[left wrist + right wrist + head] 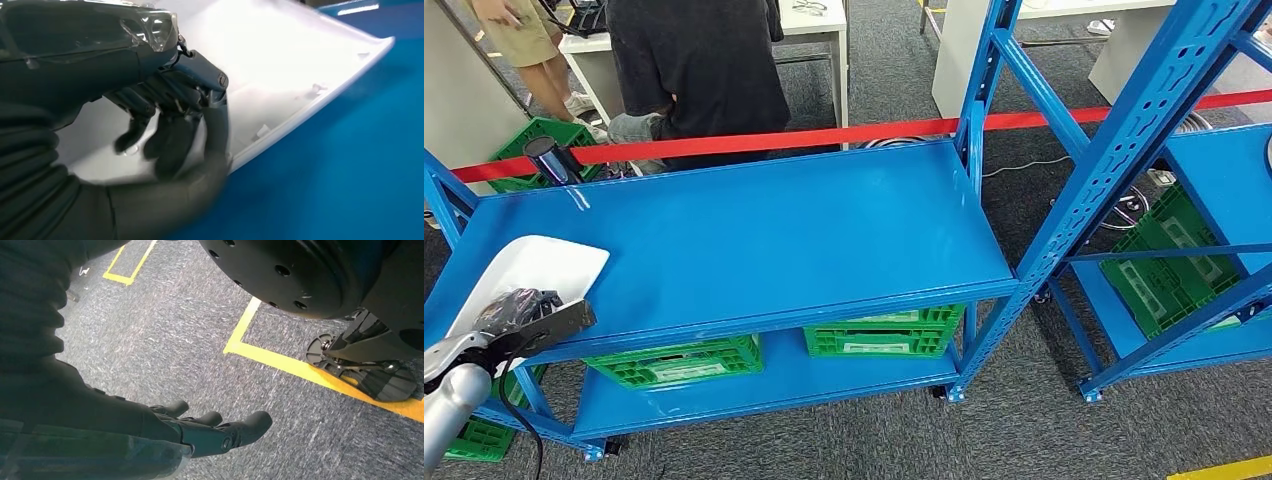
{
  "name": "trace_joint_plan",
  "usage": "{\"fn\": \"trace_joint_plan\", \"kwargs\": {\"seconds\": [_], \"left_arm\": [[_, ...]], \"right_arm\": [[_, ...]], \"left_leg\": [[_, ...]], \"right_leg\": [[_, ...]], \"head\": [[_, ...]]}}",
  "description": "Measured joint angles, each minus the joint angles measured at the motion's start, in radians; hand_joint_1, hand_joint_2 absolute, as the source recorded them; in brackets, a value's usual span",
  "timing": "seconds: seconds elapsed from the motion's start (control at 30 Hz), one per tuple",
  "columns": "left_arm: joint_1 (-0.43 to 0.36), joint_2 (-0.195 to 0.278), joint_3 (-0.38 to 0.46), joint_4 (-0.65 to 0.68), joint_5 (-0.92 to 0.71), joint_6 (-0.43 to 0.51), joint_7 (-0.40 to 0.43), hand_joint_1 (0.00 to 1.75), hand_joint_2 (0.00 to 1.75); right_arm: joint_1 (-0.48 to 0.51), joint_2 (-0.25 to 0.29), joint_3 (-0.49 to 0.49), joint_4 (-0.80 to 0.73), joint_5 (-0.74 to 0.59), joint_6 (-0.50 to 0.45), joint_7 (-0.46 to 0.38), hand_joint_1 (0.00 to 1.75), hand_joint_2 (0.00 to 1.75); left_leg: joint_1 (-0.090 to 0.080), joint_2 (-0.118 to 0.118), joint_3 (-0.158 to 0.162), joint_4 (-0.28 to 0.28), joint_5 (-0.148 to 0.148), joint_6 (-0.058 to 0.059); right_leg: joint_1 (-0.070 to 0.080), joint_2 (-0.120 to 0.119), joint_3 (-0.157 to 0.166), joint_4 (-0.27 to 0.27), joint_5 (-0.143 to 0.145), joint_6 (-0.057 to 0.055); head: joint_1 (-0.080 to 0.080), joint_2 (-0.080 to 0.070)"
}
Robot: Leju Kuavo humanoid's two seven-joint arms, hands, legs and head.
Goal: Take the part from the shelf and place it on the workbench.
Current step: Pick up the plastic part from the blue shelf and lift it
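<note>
A: Where is this?

B: A grey carpeted floor (1024, 440) with a blue metal shelf (754, 250) in front and a second blue rack (1224, 190) well off to the side away from the left hand. A red barrier tape (824, 136) runs behind the shelf, and a person in a dark shirt (694, 60) sits past it at a white table (814, 25).

A: And the part?

B: The white plastic part (534, 268) lies on the shelf's top board at its near corner, directly under the left hand (519, 310). In the left wrist view the dark fingers (170, 140) curl above its inside and the thumb is blurred in motion, so the hand does not yet grip it.

A: Anything nearby?

B: A dark cylinder (552, 160) stands beyond the hand near the far edge. Green crates (679, 362) sit on the lower board beneath.

A: The right hand (210, 427)?

B: It hangs over the floor near yellow tape lines (280, 362), fingers loosely apart, holding nothing.

A: What is unclear?

B: The wrist view is blurred, and the hand covers the part's near end.
</note>
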Motion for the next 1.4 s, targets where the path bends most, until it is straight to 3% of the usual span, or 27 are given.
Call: {"fn": "trace_joint_plan", "kwargs": {"seconds": [0.87, 1.0, 1.4], "left_arm": [[-0.006, 0.006, -0.016, -0.002, -0.006, -0.014, 0.009, 0.0, 0.0], [-0.004, -0.005, -0.002, -0.003, 0.069, 0.001, 0.01, 0.0, 1.75], [-0.038, -0.029, 0.097, -0.168, 0.142, 0.085, 0.033, 0.0, 1.75]], "right_arm": [[-0.001, 0.0, 0.001, -0.002, -0.002, 0.0, -0.002, 0.0, 1.75], [0.0, 0.002, 0.001, -0.002, -0.01, -0.006, -0.002, 0.0, 1.75], [0.001, 0.003, 0.001, -0.002, -0.016, -0.013, -0.015, 0.0, 1.75]], "left_leg": [[0.0, 0.0, 0.0, 0.0, 0.0, 0.0], [0.0, 0.0, 0.0, 0.0, 0.0, 0.0], [0.0, 0.0, 0.0, 0.0, 0.0, 0.0]], "right_leg": [[0.0, 0.0, 0.0, 0.0, 0.0, 0.0], [0.0, 0.0, 0.0, 0.0, 0.0, 0.0], [0.0, 0.0, -0.001, 0.0, 0.0, 0.0]], "head": [[0.0, 0.0], [0.0, 0.0], [0.0, 0.0]]}}
